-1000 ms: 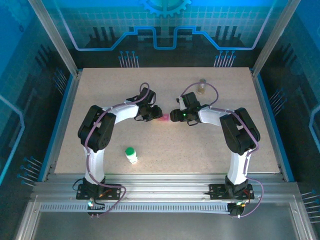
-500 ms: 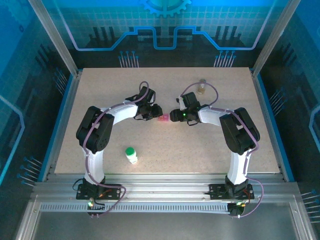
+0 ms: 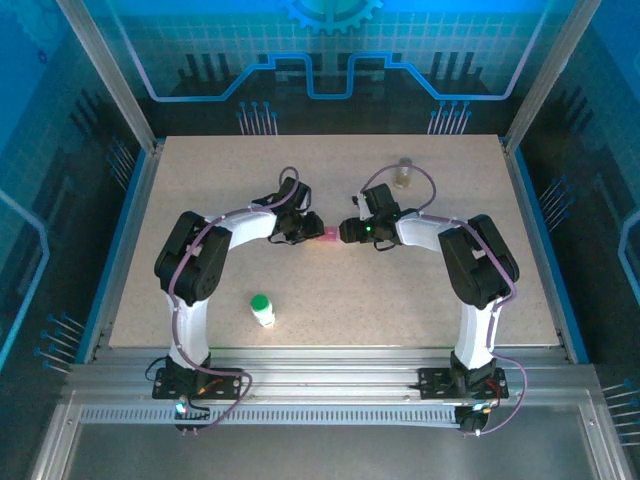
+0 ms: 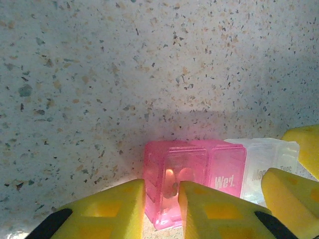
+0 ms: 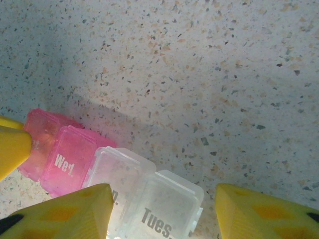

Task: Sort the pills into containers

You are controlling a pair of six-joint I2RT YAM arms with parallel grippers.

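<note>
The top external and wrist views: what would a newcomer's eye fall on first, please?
A pink-and-clear weekday pill box lies in the middle, with both grippers converging on it: the left gripper at its pink end, the right gripper astride the clear Tues. cell. A green-capped white bottle sits alone near the front edge.

The left arm and right arm bend inward from their bases, forearms reaching toward each other, wrists low at mid-table. The left gripper has its yellow jaws drawn nearly together; the right gripper has its jaws well apart.
</note>
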